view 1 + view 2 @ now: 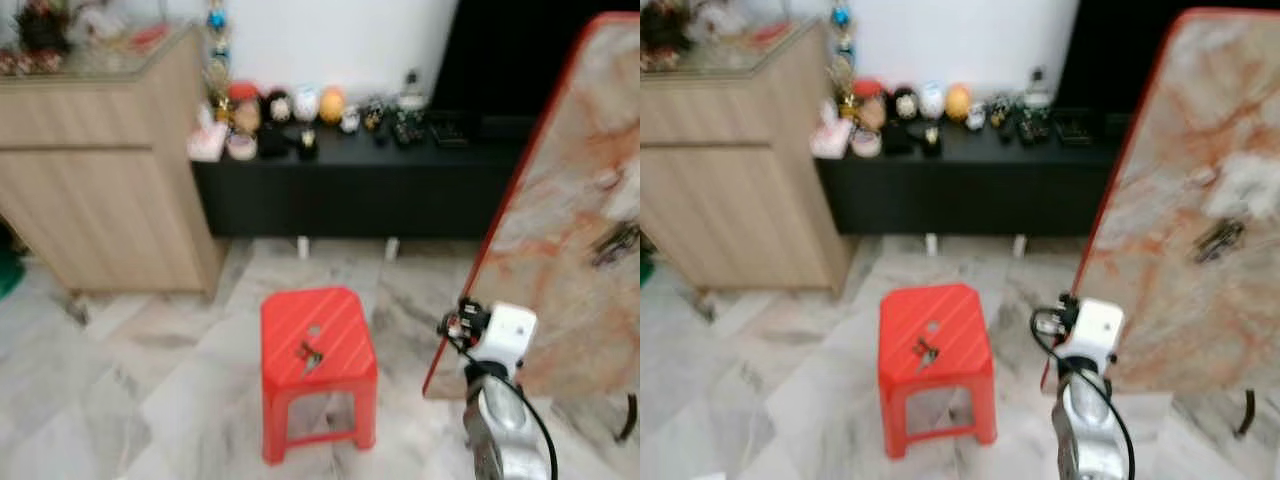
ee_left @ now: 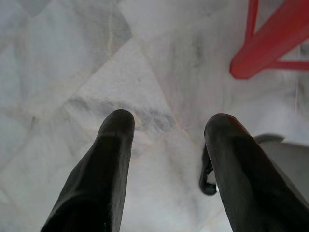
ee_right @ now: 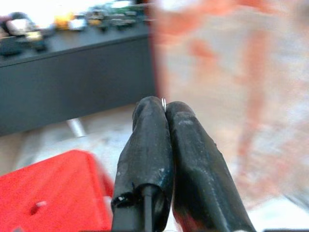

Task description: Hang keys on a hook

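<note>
My right gripper (image 3: 164,107) is pinched tight on a thin metal ring, the keys' ring I judge; more keys (image 1: 309,356) lie on the red stool (image 1: 316,330) at my ten o'clock. My left gripper (image 2: 166,130) hangs spread and empty over the floor. I should keep the pinch firm and move slowly toward the hook (image 1: 613,243) on the marbled board (image 1: 560,240) at one o'clock.

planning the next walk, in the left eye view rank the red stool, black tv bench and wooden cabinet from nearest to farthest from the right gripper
Judged from the right arm's wrist, near the lower right; the right gripper shows in the right wrist view.
1. Red stool, just to the wrist's left on the floor.
2. Black tv bench, ahead against the wall.
3. Wooden cabinet, far left; its near corner rivals the bench, so this ranking is loose.
</note>
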Robot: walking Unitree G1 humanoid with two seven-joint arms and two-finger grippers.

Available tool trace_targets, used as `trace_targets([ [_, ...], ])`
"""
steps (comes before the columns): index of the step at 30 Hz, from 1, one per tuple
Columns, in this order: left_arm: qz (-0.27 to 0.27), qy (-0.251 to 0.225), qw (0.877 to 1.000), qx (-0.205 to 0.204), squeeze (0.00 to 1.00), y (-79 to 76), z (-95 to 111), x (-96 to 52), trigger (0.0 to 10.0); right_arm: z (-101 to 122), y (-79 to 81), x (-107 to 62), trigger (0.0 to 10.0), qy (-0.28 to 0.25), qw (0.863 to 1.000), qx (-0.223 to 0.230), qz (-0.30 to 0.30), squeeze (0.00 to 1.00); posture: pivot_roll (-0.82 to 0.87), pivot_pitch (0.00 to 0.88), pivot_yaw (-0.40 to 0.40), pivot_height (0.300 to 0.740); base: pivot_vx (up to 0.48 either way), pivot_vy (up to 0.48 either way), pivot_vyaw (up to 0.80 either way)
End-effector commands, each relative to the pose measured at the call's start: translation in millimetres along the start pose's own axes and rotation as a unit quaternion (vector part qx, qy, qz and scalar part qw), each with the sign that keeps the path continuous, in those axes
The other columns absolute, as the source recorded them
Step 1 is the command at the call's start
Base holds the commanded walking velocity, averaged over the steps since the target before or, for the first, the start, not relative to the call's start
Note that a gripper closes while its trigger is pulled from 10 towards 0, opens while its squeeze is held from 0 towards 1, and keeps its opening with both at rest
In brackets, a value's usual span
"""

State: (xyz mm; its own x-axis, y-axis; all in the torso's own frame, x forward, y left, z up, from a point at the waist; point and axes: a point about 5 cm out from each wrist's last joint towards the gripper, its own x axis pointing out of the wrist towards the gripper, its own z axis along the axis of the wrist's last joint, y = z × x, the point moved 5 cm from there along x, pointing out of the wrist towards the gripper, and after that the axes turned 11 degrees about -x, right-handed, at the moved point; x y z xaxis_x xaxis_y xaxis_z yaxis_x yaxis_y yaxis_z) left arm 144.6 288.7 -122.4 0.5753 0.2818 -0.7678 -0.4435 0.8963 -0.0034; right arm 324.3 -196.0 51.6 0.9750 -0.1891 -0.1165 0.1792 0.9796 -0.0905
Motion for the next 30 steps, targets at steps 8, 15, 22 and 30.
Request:
trace_targets([
  [8,0.002,0.005,1.0,0.008,0.0,1.6,0,0.2,10.0,15,0.4,1.4,10.0,-0.027,0.999,-0.022,-0.015,0.0,0.03,0.0,-0.015,0.74,0.0,0.0,-0.77],
  [15,-0.001,0.005,1.0,0.006,0.0,0.6,2,1.1,10.0,21,-5.3,2.6,10.0,-0.037,0.998,-0.038,-0.038,0.0,0.03,0.0,-0.012,0.74,0.0,0.0,-0.76],
  [22,0.001,0.001,1.0,0.005,0.0,9.5,6,0.1,10.0,22,-6.7,2.4,10.0,-0.039,0.998,-0.037,-0.042,0.0,0.03,0.0,-0.011,0.74,0.0,0.0,-0.74],
  [30,-0.002,0.0,1.0,0.003,0.0,8.4,6,0.2,10.0,24,-3.7,2.4,10.0,-0.046,0.998,-0.035,-0.035,0.0,0.03,0.0,-0.013,0.74,0.0,0.0,-0.09],
])
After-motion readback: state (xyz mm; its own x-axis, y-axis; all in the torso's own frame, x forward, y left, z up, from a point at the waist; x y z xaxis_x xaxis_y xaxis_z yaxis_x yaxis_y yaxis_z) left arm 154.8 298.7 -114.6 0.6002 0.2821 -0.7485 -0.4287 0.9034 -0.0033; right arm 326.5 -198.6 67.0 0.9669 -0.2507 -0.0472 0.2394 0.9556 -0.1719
